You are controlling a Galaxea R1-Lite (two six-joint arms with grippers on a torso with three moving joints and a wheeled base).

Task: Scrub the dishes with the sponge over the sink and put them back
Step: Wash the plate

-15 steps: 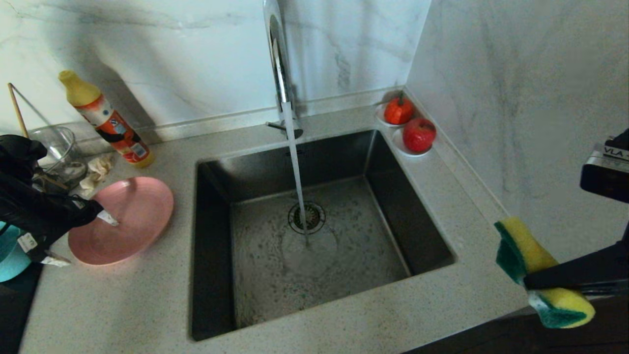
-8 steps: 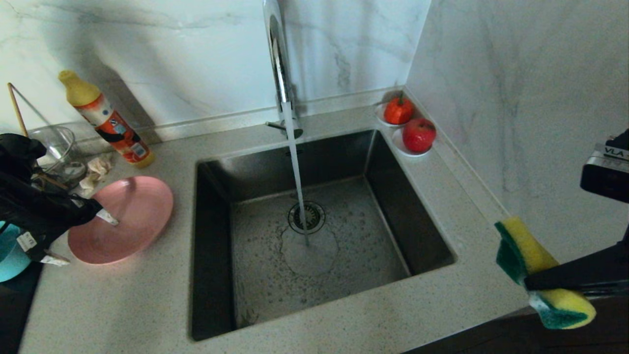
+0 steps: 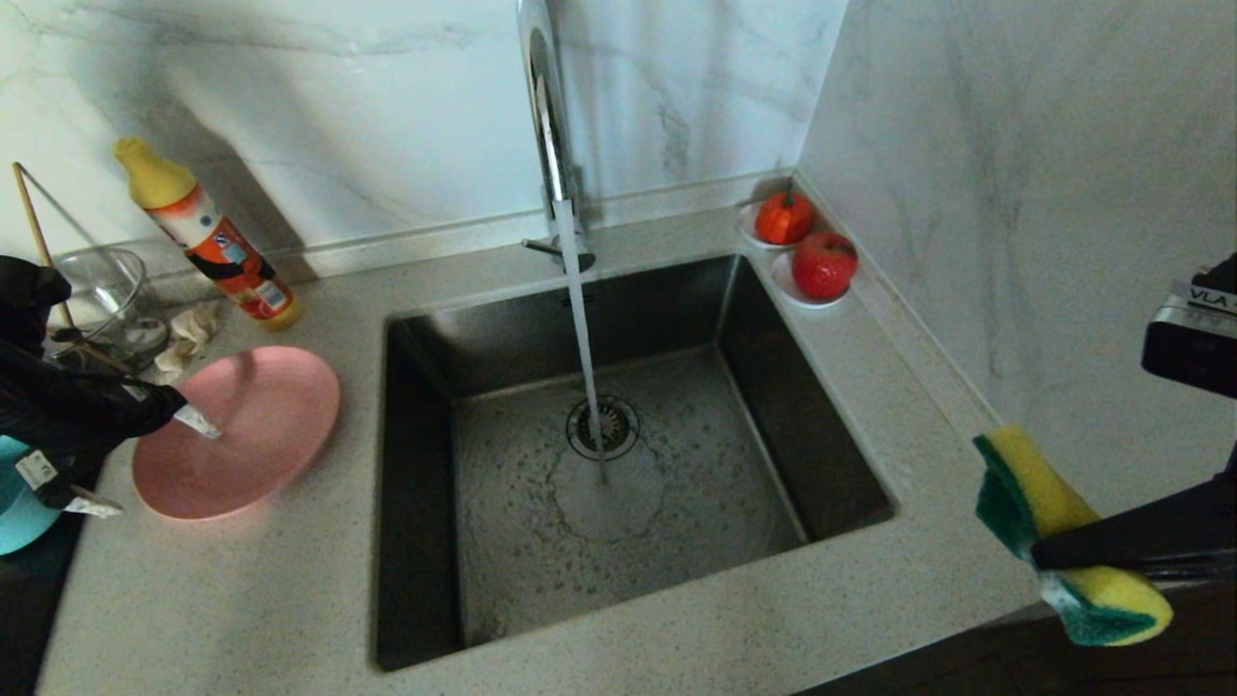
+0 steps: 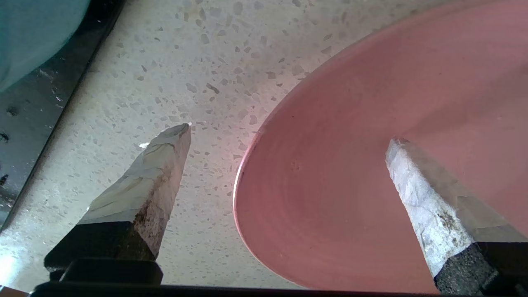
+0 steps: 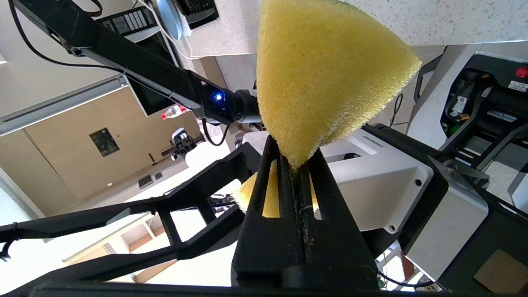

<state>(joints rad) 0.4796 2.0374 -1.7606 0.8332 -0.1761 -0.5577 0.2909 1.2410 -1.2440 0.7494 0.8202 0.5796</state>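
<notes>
The pink plate lies flat on the counter left of the sink. My left gripper is open at the plate's left rim, one finger over the plate and the other over bare counter. The rim runs between them, untouched. A slice of the teal bowl shows at the far left edge. My right gripper hangs off the counter's front right corner, shut on the yellow-and-green sponge, which is squeezed and bent.
Water runs from the chrome tap onto the drain. An orange detergent bottle, a glass bowl and a beige rag stand behind the plate. Two saucers of red fruit fill the back right corner.
My left gripper has drawn slightly to the left along the plate's edge. The right arm and sponge have not moved; water keeps running.
</notes>
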